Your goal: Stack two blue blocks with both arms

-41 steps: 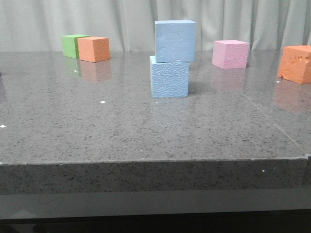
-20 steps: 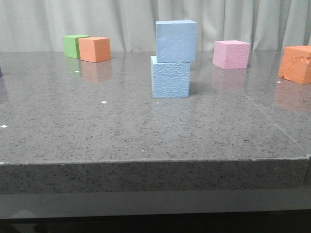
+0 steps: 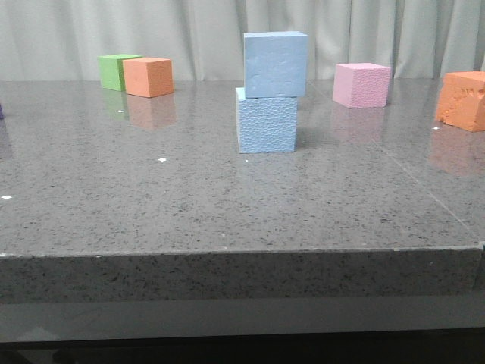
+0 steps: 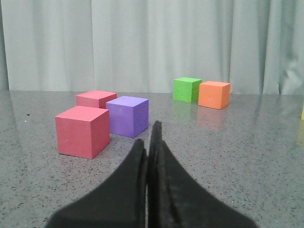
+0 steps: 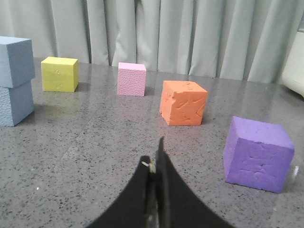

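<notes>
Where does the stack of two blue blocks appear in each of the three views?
Front view: the blue blocks stand mid-table, smooth one on the pebbly one.
Left wrist view: not in it.
Right wrist view: the stack is at the left edge, partly cut off.
Shared landmark: the pink cube appears in the front and right wrist views.

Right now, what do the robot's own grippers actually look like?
Only the fingertips show, in the wrist views. The left gripper is matte black, two broad fingers tapering to thin tips. The right gripper looks the same, black and wedge-shaped, with a small pale speck near one tip. No cables, markings or arm sections are visible.
</notes>
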